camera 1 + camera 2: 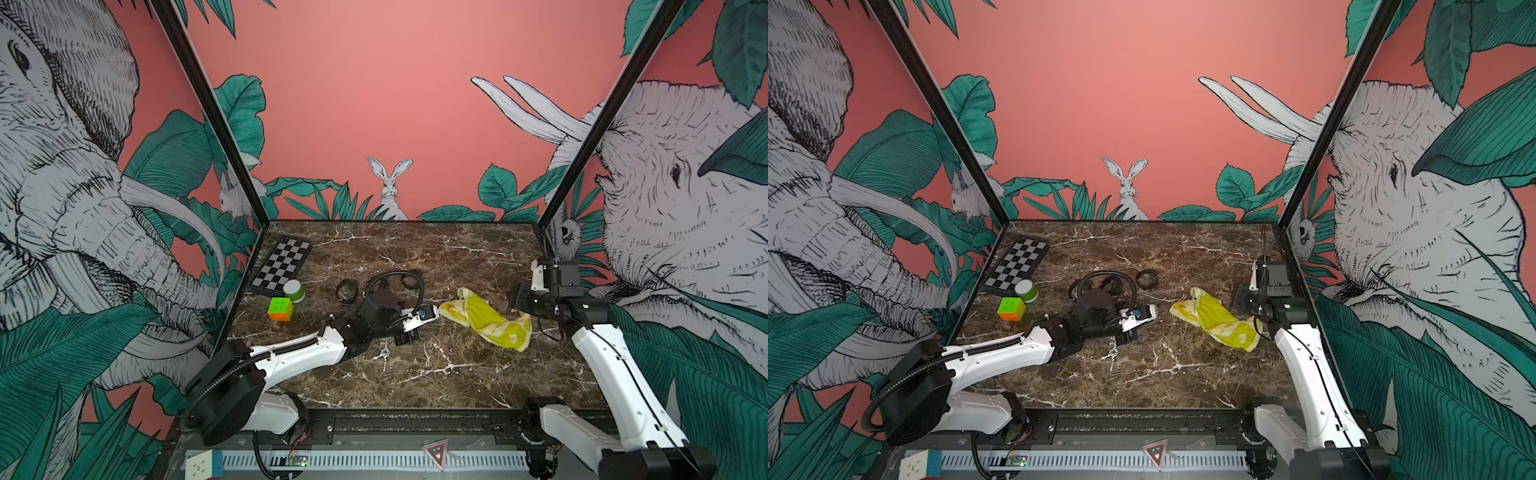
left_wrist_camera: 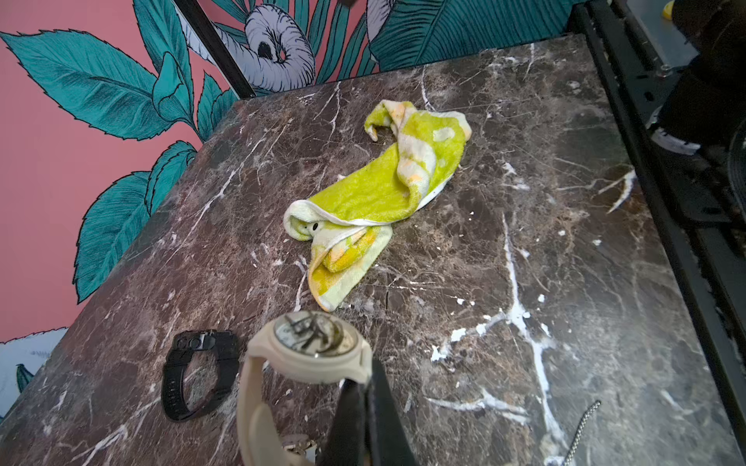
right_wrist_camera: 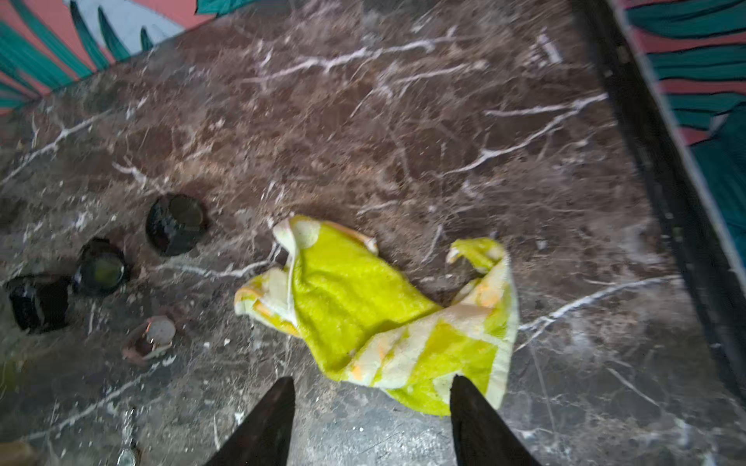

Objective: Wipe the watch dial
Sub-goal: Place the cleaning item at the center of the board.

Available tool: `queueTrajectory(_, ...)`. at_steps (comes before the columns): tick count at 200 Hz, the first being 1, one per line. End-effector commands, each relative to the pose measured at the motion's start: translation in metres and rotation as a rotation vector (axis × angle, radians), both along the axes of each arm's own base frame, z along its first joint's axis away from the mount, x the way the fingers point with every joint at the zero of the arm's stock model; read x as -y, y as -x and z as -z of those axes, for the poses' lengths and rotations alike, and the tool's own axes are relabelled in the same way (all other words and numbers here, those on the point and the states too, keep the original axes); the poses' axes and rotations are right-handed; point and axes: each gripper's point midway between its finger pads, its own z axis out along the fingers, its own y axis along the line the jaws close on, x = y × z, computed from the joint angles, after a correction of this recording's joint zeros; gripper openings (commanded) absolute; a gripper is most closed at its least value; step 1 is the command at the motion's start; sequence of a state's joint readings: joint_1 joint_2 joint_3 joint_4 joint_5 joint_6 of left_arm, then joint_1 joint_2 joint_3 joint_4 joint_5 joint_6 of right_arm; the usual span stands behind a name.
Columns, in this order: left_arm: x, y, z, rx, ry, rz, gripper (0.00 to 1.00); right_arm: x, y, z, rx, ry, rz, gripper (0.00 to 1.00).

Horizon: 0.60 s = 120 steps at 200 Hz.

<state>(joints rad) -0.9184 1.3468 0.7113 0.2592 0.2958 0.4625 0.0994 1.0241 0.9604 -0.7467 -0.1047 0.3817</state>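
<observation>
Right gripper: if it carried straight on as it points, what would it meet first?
Most likely the yellow-green cloth, crumpled on the table just ahead of the open right gripper; depth is unclear.

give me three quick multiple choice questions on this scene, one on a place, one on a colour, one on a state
1. Where does the cloth lie?
A) draped over the watch
B) in the right jaws
C) on the table, between the arms

2. What colour is the watch held by the left gripper?
A) cream
B) black
C) red

3. How do the jaws of the right gripper stand?
A) shut on the cloth
B) open, empty
C) shut on a watch

Key:
1 C, it lies crumpled on the marble in both top views.
2 A, the left wrist view shows a cream case and strap.
3 B, the right wrist view shows them apart with nothing between.
</observation>
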Motion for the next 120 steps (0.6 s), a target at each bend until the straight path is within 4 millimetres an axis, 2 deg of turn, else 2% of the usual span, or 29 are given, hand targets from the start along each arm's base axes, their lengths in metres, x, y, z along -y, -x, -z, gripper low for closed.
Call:
queueTrajectory(1, 0.0, 0.006, -0.012, 0.01, 0.056, 0.012, 0.0, -0.031, -0.007, 0.016, -0.022, -0.055, -0.101, 0.59)
queueTrajectory(37, -0.001, 0.005, -0.008, -0.001, 0.063, -0.001, 0.0, -0.064, -0.017, 0.048, -0.084, -0.092, -0.214, 0.56)
queueTrajectory(59, -0.003, 0.003, 0.0, -0.007, 0.046, -0.016, 0.0, -0.066, -0.021, 0.07, -0.143, -0.059, -0.234, 0.54)
queueTrajectory(83, -0.004, 0.001, 0.009, -0.018, 0.039, -0.034, 0.0, -0.07, -0.025, 0.086, -0.178, -0.049, -0.262, 0.53)
queueTrajectory(120, -0.003, -0.002, 0.011, -0.026, 0.039, -0.046, 0.0, -0.081, -0.025, 0.108, -0.24, -0.029, -0.297, 0.5)
